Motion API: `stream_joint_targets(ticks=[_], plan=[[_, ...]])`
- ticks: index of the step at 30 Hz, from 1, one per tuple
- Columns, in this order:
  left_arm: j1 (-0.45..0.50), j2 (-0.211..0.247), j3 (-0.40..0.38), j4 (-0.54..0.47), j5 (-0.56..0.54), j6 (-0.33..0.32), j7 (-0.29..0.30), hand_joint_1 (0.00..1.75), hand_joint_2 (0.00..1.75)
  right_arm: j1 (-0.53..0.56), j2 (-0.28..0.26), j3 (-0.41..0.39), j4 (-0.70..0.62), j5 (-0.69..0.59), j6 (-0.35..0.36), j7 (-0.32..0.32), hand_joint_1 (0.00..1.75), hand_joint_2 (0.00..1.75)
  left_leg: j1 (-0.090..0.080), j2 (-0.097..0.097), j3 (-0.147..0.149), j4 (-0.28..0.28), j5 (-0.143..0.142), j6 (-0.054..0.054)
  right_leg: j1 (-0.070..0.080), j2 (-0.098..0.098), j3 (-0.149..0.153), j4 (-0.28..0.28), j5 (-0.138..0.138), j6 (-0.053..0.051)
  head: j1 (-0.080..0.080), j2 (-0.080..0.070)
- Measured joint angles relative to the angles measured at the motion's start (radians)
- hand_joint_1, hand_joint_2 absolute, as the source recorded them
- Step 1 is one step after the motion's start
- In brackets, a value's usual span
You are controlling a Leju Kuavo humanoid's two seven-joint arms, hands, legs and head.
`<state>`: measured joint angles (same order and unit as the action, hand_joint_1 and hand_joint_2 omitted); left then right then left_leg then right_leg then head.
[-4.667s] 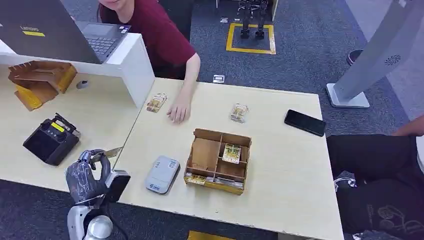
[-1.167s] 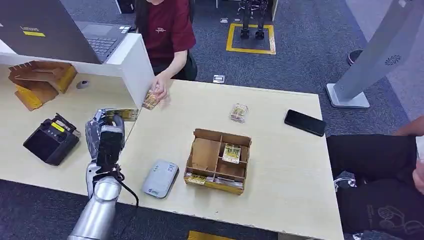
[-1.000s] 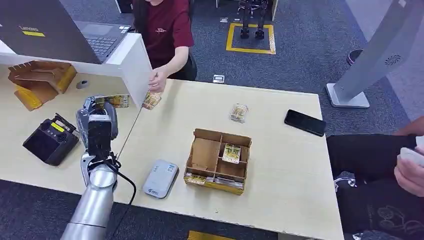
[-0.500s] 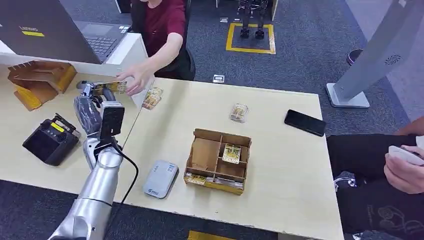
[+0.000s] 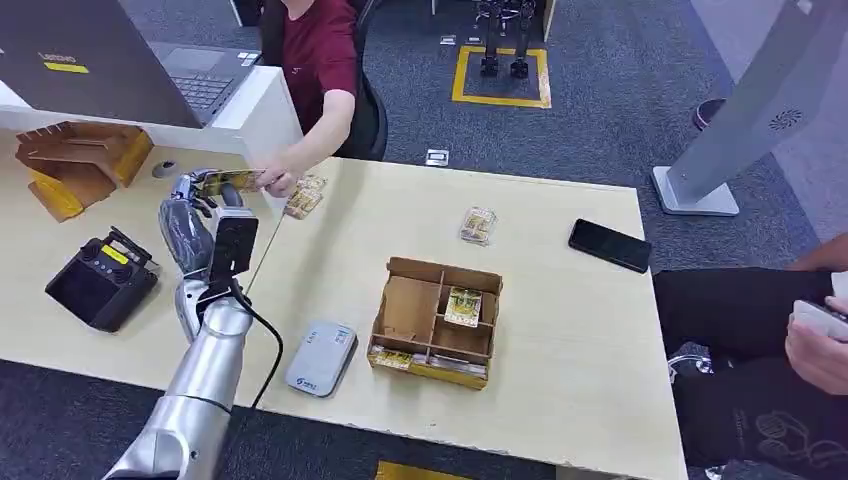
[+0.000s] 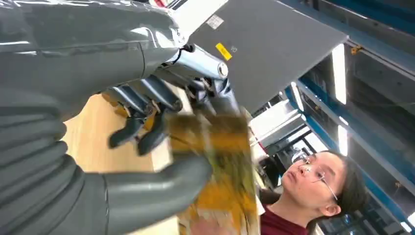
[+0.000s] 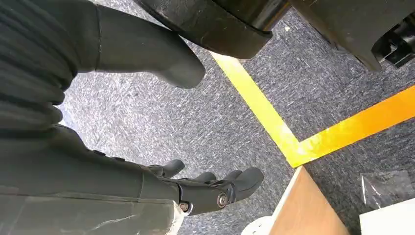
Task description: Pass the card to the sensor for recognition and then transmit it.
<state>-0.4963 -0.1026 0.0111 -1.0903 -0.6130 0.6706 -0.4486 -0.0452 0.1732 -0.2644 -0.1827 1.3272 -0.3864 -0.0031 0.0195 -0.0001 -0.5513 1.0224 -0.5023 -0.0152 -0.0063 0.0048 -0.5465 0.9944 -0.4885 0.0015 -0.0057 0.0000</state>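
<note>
Over the far left of the table (image 5: 560,300), the left hand (image 5: 195,225) pinches the card (image 5: 228,180) while a person's hand (image 5: 278,181) touches its other end — if either lets go too early, the card can drop. Beside the robot hangs the right hand (image 7: 205,188), holding nothing, fingers loosely apart.

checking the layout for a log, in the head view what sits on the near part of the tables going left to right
black controller → left hand → grey card reader → cardboard organiser box → black phone
</note>
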Motion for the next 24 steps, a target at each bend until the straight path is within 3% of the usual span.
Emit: stream_joint_targets(ticks=[5, 6, 7, 8, 13, 15, 19, 21, 24], plan=[[0.0, 0.0, 0.0, 0.002, 0.012, -0.009, -0.003, 0.0, 1.75, 0.0, 0.0, 0.0, -0.001, 0.0, 0.0, 0.0, 0.0, 1.75, 0.0, 0.0, 0.0, 0.0, 0.0, 0.0, 0.0, 0.0, 0.0, 0.0, 0.0, 0.0, 0.0, 0.0], [0.0, 0.0, 0.0, 0.002, 0.018, -0.013, 0.001, 0.0, 0.0, 0.0, 0.0, 0.0, -0.001, 0.0, 0.001, 0.0, 0.0, 1.75, 0.0, 0.0, 0.0, 0.0, 0.0, 0.0, 0.0, 0.0, 0.0, 0.0, 0.0, 0.0, 0.0, 0.0], [-0.001, 0.0, 0.0, 0.002, 0.03, -0.024, 0.017, 0.0, 0.0, 0.0, 0.0, 0.0, -0.001, 0.0, 0.0, 0.0, 0.0, 1.75, 0.0, 0.0, 0.0, 0.0, 0.0, 0.0, 0.0, 0.0, 0.0, 0.0, 0.0, 0.0, 0.0, 0.0], [-0.002, 0.0, 0.0, 0.002, 0.048, -0.038, 0.031, 0.0, 1.75, 0.0, 0.0, 0.0, -0.001, 0.0, 0.0, 0.001, 0.0, 1.75, 0.0, 0.0, 0.0, 0.0, 0.0, 0.0, 0.0, 0.0, 0.0, 0.0, 0.0, 0.0, 0.0, 0.0], [0.012, -0.002, -0.006, -0.022, 0.178, -0.203, 0.07, 0.0, 1.75, 0.001, 0.0, -0.002, -0.001, -0.013, -0.01, 0.003, 0.0, 1.75, 0.0, 0.0, 0.0, 0.0, 0.0, 0.0, 0.0, 0.0, 0.0, 0.0, 0.0, 0.0, 0.0, 0.0], [0.054, 0.01, -0.041, -0.085, 0.199, -0.32, 0.085, 0.0, 1.75, 0.002, 0.0, -0.008, -0.001, -0.024, -0.014, 0.001, 0.0, 1.75, 0.0, 0.001, 0.0, 0.0, 0.0, 0.0, 0.0, 0.001, 0.0, 0.0, 0.0, 0.0, 0.0, 0.0], [0.16, 0.053, -0.132, -0.242, 0.21, -0.464, 0.096, 0.0, 1.75, 0.007, 0.0, -0.027, -0.001, -0.042, -0.02, -0.007, 0.0, 1.75, 0.0, 0.001, -0.001, 0.0, -0.001, 0.0, 0.0, 0.001, 0.0, 0.0, 0.0, 0.0, 0.0, 0.0], [0.22, 0.085, -0.182, -0.319, 0.178, -0.509, 0.08, 0.0, 1.75, 0.011, 0.0, -0.034, -0.001, -0.044, -0.019, -0.01, 0.0, 1.75, 0.0, 0.001, -0.001, 0.0, -0.001, 0.001, 0.0, 0.001, -0.001, 0.0, -0.001, 0.0, 0.0, 0.0], [0.304, 0.126, -0.265, -0.424, 0.051, -0.5, 0.045, 0.0, 1.75, 0.013, 0.0, -0.048, -0.001, -0.046, -0.015, -0.016, 0.0, 1.75, 0.0, 0.001, -0.002, 0.0, -0.001, 0.001, 0.0, 0.001, -0.002, 0.0, -0.001, 0.0, 0.0, 0.0]])
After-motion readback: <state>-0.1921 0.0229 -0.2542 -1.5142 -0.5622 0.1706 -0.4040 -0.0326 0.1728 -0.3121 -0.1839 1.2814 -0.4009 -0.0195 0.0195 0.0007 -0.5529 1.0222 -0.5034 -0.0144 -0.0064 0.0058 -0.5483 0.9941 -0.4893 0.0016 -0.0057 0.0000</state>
